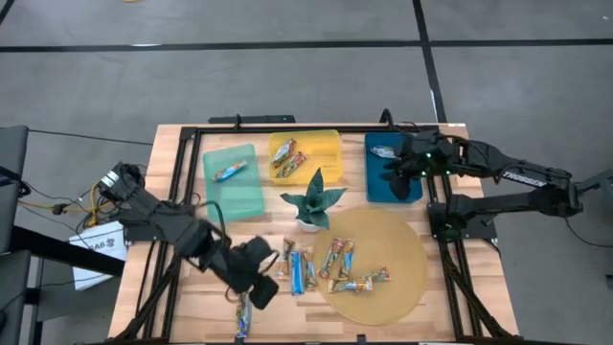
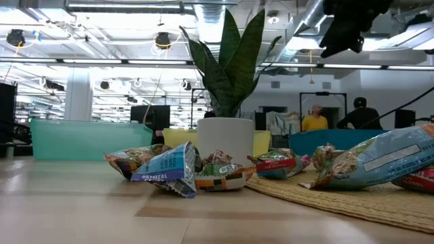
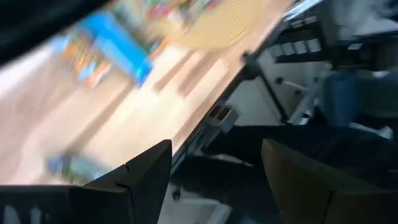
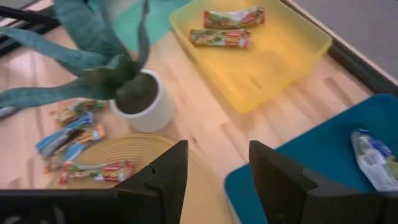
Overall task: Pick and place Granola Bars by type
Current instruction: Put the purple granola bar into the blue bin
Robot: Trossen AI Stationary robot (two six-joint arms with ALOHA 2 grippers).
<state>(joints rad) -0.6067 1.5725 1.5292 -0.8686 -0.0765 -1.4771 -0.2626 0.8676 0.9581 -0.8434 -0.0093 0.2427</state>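
Granola bars lie in a loose cluster [image 1: 305, 268] on the wood and on a round woven mat [image 1: 383, 287]. One blue bar [image 1: 242, 316] lies by the table's near edge. A bar [image 1: 230, 171] rests in the green tray [image 1: 235, 196], two bars [image 1: 287, 158] in the yellow tray [image 1: 321, 149], and one [image 4: 373, 160] in the blue tray [image 1: 407, 187]. My left gripper [image 1: 261, 287] hovers open near the front edge, just left of the cluster, with nothing between its fingers [image 3: 149, 168]. My right gripper [image 4: 217, 149] hangs open and empty over the blue tray.
A green star-shaped plant in a white pot [image 1: 311, 203] stands mid-table between the trays and the mat. The three trays sit in a row along the far edge. Bare wood shows at the near left of the table [image 1: 172, 297].
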